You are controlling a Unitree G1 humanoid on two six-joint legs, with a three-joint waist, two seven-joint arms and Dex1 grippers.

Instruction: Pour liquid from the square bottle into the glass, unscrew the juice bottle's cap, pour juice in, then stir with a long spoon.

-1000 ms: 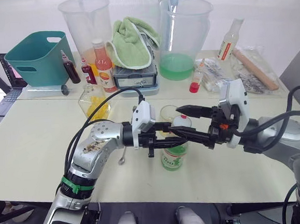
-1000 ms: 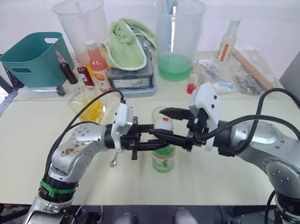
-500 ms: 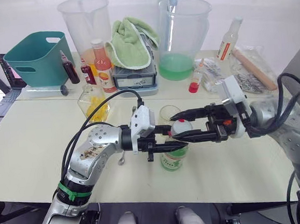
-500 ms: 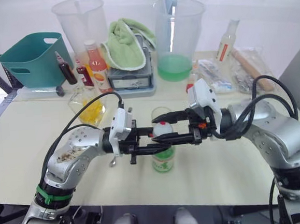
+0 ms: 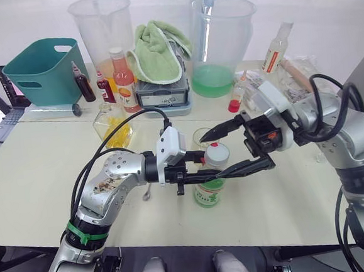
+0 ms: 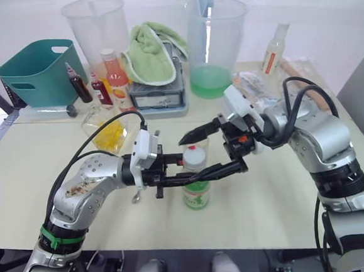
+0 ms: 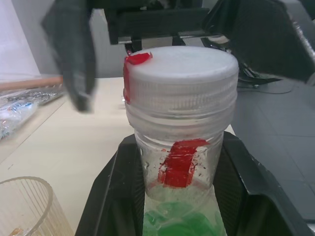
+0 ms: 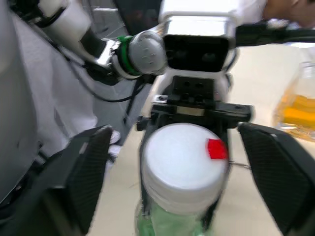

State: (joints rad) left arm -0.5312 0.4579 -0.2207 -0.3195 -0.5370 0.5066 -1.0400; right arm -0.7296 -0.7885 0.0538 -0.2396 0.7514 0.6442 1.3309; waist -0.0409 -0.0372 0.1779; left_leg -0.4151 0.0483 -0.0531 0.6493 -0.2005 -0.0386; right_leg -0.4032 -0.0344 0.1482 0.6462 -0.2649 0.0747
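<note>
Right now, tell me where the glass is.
In the left eye view the glass stands on the table near the middle, just behind the juice bottle that the left gripper clamps, with the square bottle off to its left.

Cream table (image 5: pixel 34 185) carrying the juice bottle (image 5: pixel 208 190), upright within the left gripper (image 5: pixel 201 174). Just beyond, the glass (image 5: pixel 203 137); farther out on that gripper's left, the square bottle (image 5: pixel 113 125). Under its arm, the long spoon (image 5: pixel 148 192), flat on the tabletop.
</note>
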